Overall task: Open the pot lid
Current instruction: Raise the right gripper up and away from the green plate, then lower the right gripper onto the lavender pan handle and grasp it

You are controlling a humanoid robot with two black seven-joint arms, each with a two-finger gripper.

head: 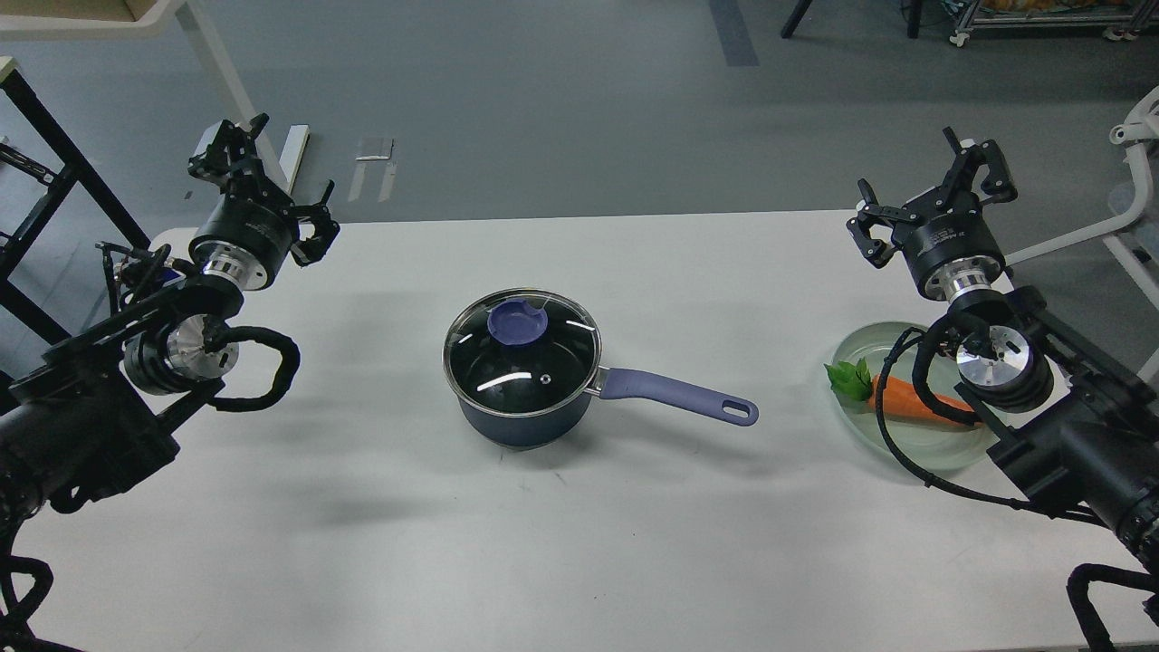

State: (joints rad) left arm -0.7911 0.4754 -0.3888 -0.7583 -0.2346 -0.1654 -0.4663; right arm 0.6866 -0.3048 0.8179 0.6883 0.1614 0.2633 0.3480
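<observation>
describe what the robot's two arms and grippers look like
Both arms are black, with silver metal rings and discs at the wrist joints and looping black cables. The left gripper and right gripper are black two-finger claws on round black bases; the right base bears small white lettering.

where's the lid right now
In the head view the lid sits closed on the pot at the table's centre, between both raised pincers, left of the plate with the carrot.
</observation>
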